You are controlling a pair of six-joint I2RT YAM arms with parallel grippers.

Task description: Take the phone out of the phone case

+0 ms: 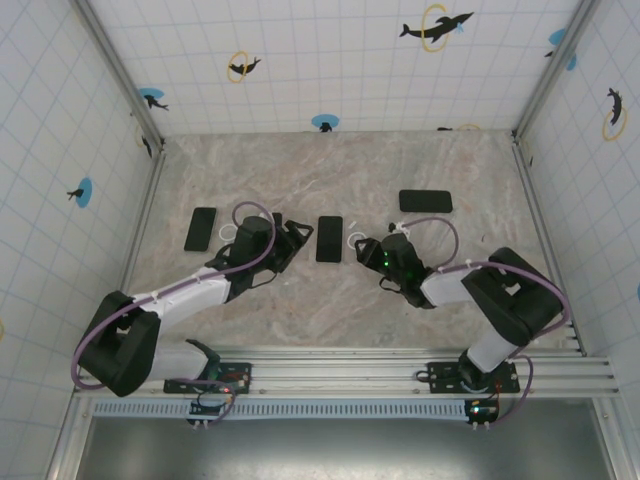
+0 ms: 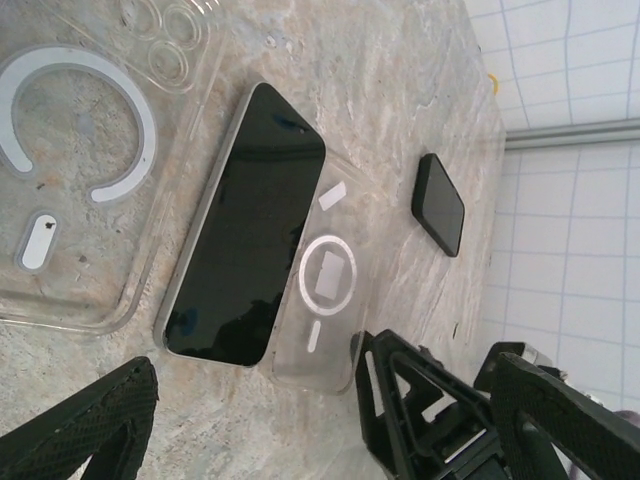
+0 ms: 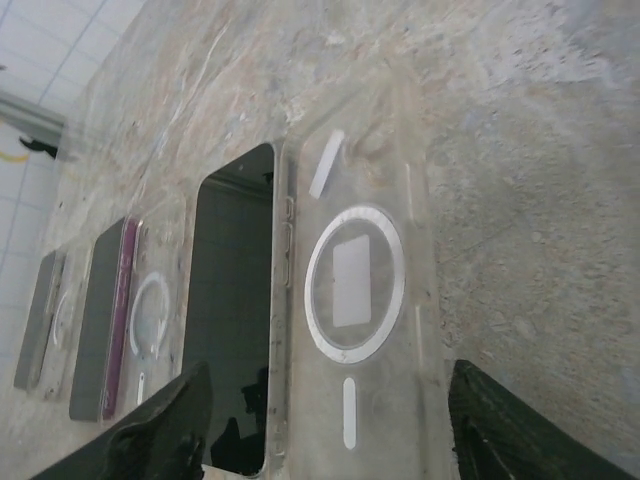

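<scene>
case right of phone, on table
</scene>
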